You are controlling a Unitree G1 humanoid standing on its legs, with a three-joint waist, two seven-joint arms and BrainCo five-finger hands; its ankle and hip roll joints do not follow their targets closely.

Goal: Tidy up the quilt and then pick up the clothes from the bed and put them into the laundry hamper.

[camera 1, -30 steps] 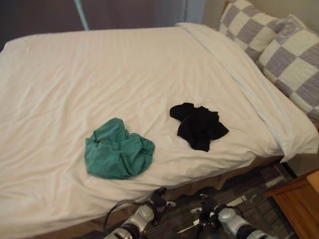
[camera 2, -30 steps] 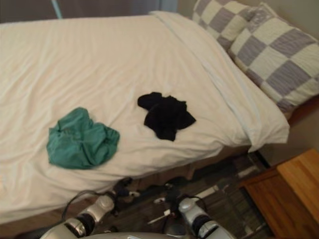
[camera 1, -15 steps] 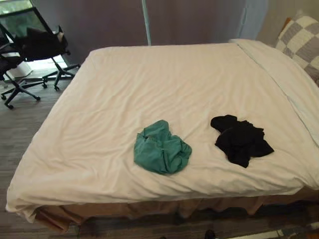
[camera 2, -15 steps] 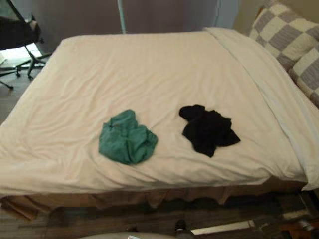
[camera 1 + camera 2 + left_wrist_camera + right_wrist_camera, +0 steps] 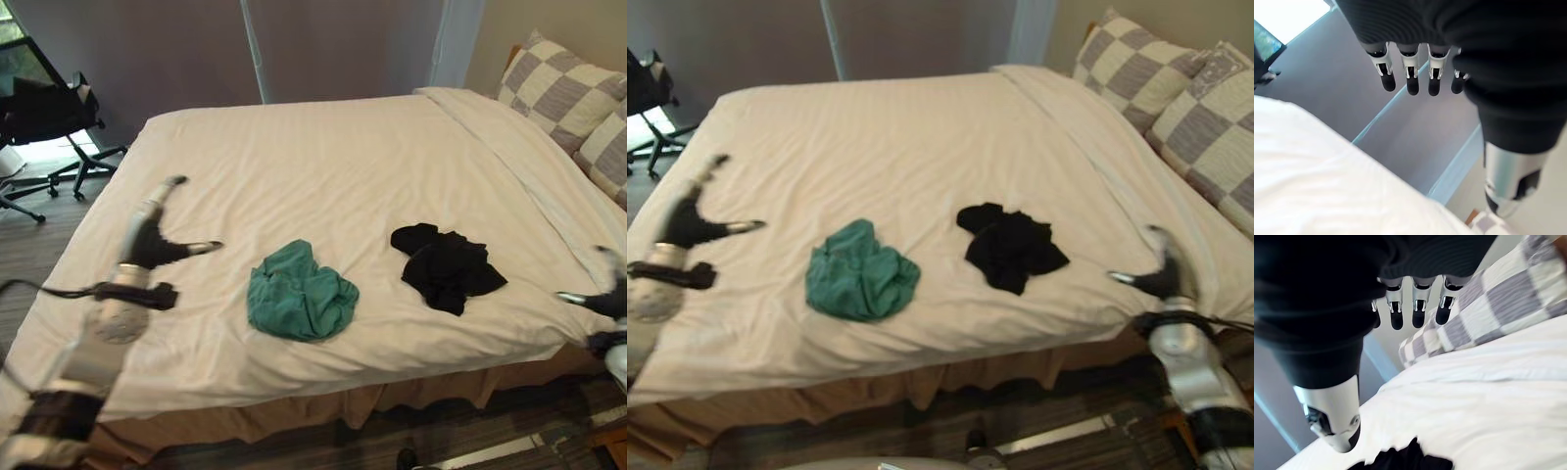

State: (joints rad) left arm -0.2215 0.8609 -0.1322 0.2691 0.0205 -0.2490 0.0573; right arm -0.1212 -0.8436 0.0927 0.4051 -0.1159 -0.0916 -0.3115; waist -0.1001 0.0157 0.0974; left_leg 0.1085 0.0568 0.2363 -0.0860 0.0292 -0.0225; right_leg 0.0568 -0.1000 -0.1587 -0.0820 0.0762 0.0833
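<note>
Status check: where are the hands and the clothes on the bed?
Left hand open, raised over the quilt. Right hand open at the bed's near edge. Green garment and black garment lie untouched. Nothing in the way.

We see a crumpled green garment (image 5: 300, 303) and a bunched black garment (image 5: 447, 267) apart on the smooth white quilt (image 5: 323, 166), apparently flat.

L hand (image 5: 147, 240) & R hand (image 5: 1161, 269) raised, prob. fingers straight.

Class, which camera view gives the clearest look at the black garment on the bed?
The left eye view: the black garment lies whole and unobstructed on the quilt. The right eye view shows it similarly. The right wrist view catches just a dark edge of it; the left wrist view shows quilt instead.
</note>
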